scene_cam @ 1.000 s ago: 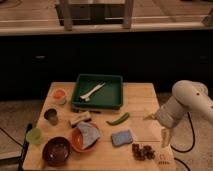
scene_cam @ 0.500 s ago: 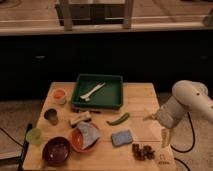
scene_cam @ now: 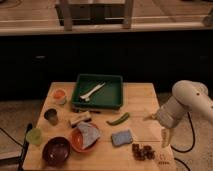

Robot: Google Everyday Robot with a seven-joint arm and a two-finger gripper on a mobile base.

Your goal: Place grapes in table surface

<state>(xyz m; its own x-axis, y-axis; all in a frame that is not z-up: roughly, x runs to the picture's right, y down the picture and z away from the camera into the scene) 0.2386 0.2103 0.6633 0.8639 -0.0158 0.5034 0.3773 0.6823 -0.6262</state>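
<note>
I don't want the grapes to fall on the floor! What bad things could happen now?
1. The grapes lie close to the front edge of the table surface, so a bump might roll them off.
2. The tool hangs just right of the grapes; a careless swing could knock them.
3. The blue sponge sits right beside the grapes and could get pushed too.

1. Robot test area, kitchen-style props: wooden table surface (scene_cam: 145,100) set with green tray (scene_cam: 98,93), bowls, cups, blue sponge (scene_cam: 121,137).
2. White arm's gripper (scene_cam: 165,138) hangs at the table's right edge (dim room, dark cabinets behind).
</note>
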